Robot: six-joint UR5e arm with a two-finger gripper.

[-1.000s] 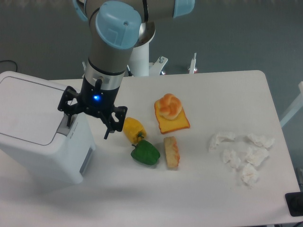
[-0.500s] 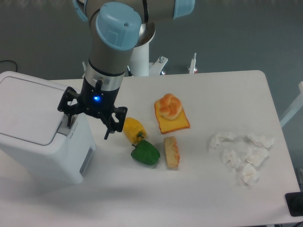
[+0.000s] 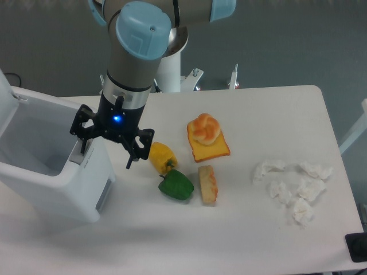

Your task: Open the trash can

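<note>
No brand, label or writing is reading clearly on any item.

The trash can (image 3: 54, 177) is sitting at the left edge of the table (image 3: 241, 240). Its lid (image 3: 4, 94) is standing raised at the far left, partly cut off by the frame edge, and the white interior is showing with no visible contents. The grey push tab (image 3: 76, 153) is lying on the can's top right rim, and the grey front panel (image 3: 104, 193) is facing right.

The gripper (image 3: 108, 152) is hanging at the can's right rim with its fingers spread wide and gripping nothing. One fingertip (image 3: 84, 148) is sitting at or just above the push tab; contact cannot be confirmed. The other fingertip (image 3: 129, 163) is hanging clear to the right of the can. A blue light is glowing on the wrist.

Right of the can, a yellow pepper (image 3: 161, 156) and a green pepper (image 3: 176, 185) are lying just beside each other. Further right, a bun (image 3: 205, 129) is resting on a toast slice (image 3: 209, 146), with a bread piece (image 3: 208, 184) near it. Crumpled tissues (image 3: 293, 188) are lying well apart from the can, near the table's right edge.
</note>
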